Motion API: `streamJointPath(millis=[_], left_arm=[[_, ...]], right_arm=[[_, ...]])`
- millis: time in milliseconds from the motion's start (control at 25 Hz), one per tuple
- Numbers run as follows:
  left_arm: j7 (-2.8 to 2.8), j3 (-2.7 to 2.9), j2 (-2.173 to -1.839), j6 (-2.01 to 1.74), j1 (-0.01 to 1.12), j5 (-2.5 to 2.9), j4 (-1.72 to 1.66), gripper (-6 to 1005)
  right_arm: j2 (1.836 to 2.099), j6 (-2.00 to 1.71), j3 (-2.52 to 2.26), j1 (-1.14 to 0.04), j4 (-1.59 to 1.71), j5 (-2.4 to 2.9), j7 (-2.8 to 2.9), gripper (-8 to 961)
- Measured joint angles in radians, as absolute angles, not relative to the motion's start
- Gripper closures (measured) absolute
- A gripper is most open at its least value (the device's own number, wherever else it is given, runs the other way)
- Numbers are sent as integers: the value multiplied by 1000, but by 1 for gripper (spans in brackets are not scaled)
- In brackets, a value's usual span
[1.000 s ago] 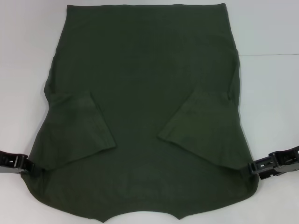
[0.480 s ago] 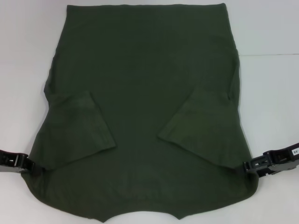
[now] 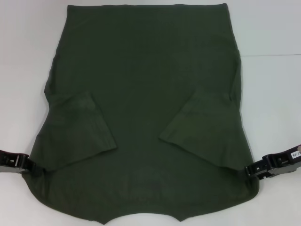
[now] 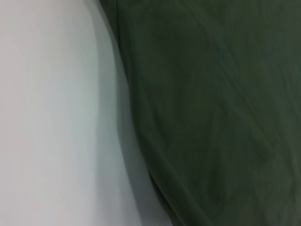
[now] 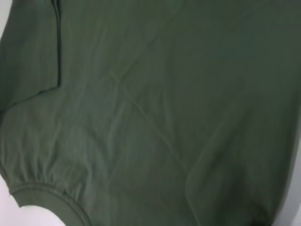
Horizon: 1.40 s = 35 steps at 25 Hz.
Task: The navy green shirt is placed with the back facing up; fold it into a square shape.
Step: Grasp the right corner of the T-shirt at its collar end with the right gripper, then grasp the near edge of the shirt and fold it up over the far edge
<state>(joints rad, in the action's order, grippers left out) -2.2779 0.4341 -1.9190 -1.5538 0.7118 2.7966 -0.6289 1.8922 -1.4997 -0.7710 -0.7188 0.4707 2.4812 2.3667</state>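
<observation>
The navy green shirt lies flat on the white table, back up, with both short sleeves folded inward onto the body and the collar at the near edge. My left gripper is low at the shirt's near left shoulder edge, shut on the puckered fabric there. My right gripper is at the near right shoulder edge, closing on the fabric. The left wrist view shows the shirt's edge against the table. The right wrist view is filled by the shirt with a folded sleeve and a hem seam.
The white table shows on both sides of the shirt and past its far hem. A faint seam line runs across the table at the right. Nothing else lies on it.
The left gripper has not moved. The right gripper has dropped a little and tilted. The shirt has hardly moved.
</observation>
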Motion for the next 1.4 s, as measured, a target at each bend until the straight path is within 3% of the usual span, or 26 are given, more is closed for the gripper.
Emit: streamJointPath(millis=[40,720,1040,1400], left_arm=[[-2278,434,-1919,-1554,713,2797,-629,984],[-2278,434,-1919,-1550,720,2796,-629,984],[-2277,434,-1919,-1549,719,2796,-629,983],[-2266,429,-1908,-1587,722,2782,-637,983]], right_arm=[[1892,-1497,-773,-719,471,2481,2367,159],[1888,-1484,-783,-718,491,2497,2320,846],[1883,-1482,-785,-720,491,2497,2314,908],[1878,-1520,-785,-721,522,2498,2306,907]])
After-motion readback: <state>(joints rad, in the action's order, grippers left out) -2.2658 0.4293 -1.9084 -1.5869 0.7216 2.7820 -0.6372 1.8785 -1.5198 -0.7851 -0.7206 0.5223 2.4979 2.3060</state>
